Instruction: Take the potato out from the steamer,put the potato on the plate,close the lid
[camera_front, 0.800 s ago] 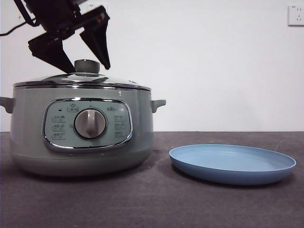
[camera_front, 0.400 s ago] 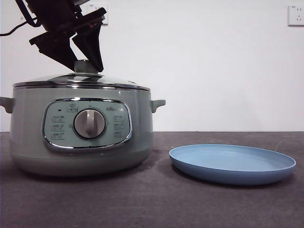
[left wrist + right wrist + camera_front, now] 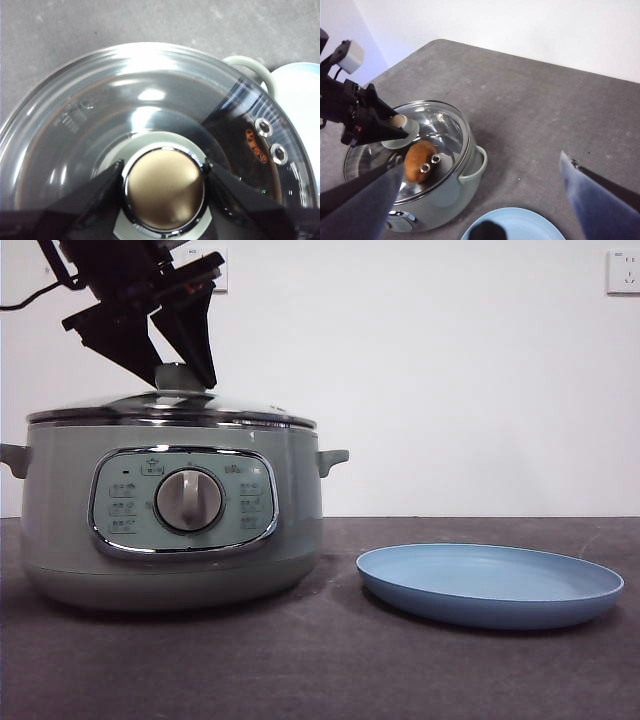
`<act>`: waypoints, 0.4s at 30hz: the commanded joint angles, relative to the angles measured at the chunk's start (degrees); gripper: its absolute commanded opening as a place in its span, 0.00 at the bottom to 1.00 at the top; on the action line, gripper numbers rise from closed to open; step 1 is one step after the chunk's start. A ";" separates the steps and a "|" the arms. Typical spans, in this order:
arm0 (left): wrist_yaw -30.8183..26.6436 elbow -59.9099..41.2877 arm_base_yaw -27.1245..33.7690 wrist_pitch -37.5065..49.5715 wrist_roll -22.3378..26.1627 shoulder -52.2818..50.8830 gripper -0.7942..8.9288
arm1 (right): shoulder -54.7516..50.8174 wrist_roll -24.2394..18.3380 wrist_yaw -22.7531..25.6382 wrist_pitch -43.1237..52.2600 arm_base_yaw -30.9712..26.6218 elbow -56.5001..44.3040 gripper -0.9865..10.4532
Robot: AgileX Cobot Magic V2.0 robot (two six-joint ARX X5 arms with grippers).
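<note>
Front view: left gripper (image 3: 183, 368) down over the lid (image 3: 172, 407), black jaws clamped on the pale green knob (image 3: 178, 375), one on each side and touching it; arm slanting in from the upper corner, big and dark; lid seated flat on the steamer (image 3: 165, 525), chrome rims meeting all round; light-blue plate (image 3: 489, 585) well apart from the jaws, lying beside the steamer on the dark table (image 3: 320, 670) with a strip of bare table between pot and plate; open air above plate and above the far side of the lid.

Left wrist view: left gripper (image 3: 164, 177) closed on the knob (image 3: 164, 192), both jaws pressed against its chrome ring from opposite sides; glass dome of the lid (image 3: 100, 125) spreading out beyond the jaws; two small vent holes (image 3: 271, 141) off to one side of the jaws; steamer side handle (image 3: 252, 67) past the lid's rim, and an edge of the plate (image 3: 300, 95) just beyond that; bare grey table further out.

Right wrist view: right gripper (image 3: 485, 190) high above the table, jaws spread wide and gripping nothing; potato (image 3: 420, 157) visible through the glass, inside the steamer (image 3: 445, 190), under the lid (image 3: 440, 135), nearer one jaw; left gripper (image 3: 395, 131) on the knob; plate (image 3: 520, 225) lying between the spread jaws; broad bare table beyond.
</note>
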 commanded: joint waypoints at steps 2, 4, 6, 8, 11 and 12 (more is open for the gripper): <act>0.39 8.35 -0.09 -1.70 1.84 -0.61 0.07 | -0.07 1.07 -0.39 1.09 0.11 0.22 0.55; 0.35 13.62 -0.07 -4.96 3.15 -0.61 0.07 | -0.04 3.30 -0.52 3.06 0.15 0.22 0.55; 0.35 18.71 -0.02 -7.82 4.11 -0.61 0.07 | -0.07 4.81 -0.66 4.35 0.48 0.37 0.55; 0.35 23.91 -0.02 -10.84 5.31 -0.68 0.07 | 0.31 5.64 -0.66 4.13 1.11 1.18 0.55; 0.04 31.74 0.31 -15.74 6.80 -0.72 0.07 | 2.23 5.66 -0.17 0.85 2.43 4.37 0.55; -0.66 34.34 0.35 -17.40 6.88 -0.72 0.07 | 3.34 5.62 -0.17 -0.68 3.10 6.01 0.55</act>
